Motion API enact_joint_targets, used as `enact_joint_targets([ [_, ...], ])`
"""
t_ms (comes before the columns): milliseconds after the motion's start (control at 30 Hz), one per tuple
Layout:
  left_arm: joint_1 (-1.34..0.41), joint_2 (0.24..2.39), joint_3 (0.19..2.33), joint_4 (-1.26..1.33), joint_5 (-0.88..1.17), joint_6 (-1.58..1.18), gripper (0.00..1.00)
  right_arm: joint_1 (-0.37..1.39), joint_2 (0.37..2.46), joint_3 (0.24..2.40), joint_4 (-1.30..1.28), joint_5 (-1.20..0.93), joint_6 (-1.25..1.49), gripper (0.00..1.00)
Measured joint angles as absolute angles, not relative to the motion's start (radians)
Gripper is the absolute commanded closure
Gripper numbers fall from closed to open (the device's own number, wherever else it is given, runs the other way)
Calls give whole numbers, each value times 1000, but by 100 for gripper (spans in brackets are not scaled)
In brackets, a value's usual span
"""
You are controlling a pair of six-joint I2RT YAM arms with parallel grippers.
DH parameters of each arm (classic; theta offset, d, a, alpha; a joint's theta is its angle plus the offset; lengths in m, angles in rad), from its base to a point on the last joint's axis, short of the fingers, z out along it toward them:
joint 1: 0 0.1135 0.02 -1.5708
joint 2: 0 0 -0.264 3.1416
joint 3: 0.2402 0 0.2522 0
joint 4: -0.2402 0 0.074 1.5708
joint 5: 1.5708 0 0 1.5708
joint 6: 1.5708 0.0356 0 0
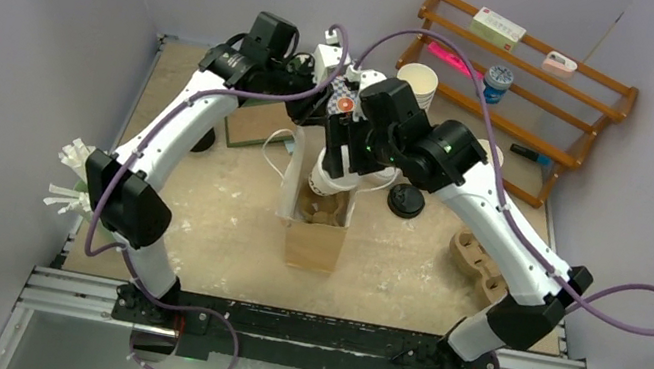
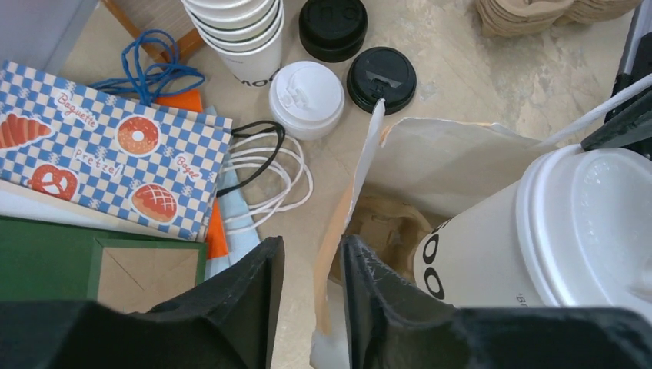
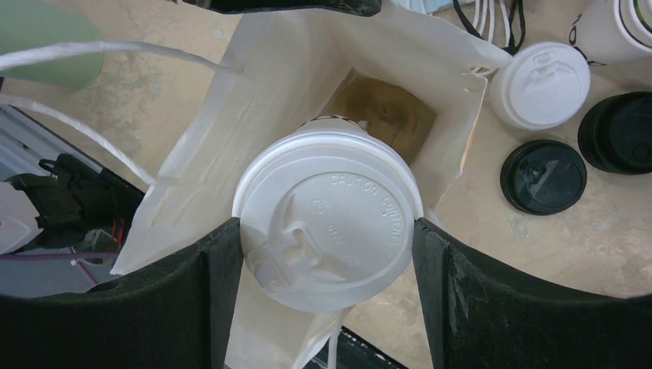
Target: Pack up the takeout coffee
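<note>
Left of bag [image 1: 313, 238]: flat paper packs [image 2: 108, 154], with loose handles [image 2: 269, 169] lying just beside its wall. At the bag's far rim, left gripper [image 2: 311, 247] has its fingers apart, straddling the wall's edge. Table [image 2: 461, 61] shows in the gap, so it is not clamped.

Bag stands upright, mouth open, brown carrier [image 3: 388, 111] at its bottom.

Over the mouth: white-lid cup [image 3: 329, 219], tilted, base pointing in. The right gripper [image 3: 327, 229] is clamped on it, one finger on each side of the lid. The lid takes most of the mouth's width; free room only on the carrier side. Base-to-carrier contact: cannot tell.

Right of bag, just beside its rim: white lid [image 3: 540, 84], black lid, second black lid [image 3: 619, 131], cup stack [image 2: 246, 31]. All are outside the bag.
</note>
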State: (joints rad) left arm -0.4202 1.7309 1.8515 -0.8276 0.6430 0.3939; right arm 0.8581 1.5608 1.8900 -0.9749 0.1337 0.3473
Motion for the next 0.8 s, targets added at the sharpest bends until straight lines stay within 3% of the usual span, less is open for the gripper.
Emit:
enact_joint_targets([
  [167, -421, 1729, 1800, -823, 624, 376, 99, 869, 1620, 1958, -999, 130, 347, 52],
  [567, -424, 1574, 1638, -735, 445, 149, 100, 923, 1683, 2083, -1061, 141, 345, 52],
  [800, -429, 1381, 1438, -622, 402, -7, 100, 955, 1670, 2030, -1056, 192, 340, 54],
])
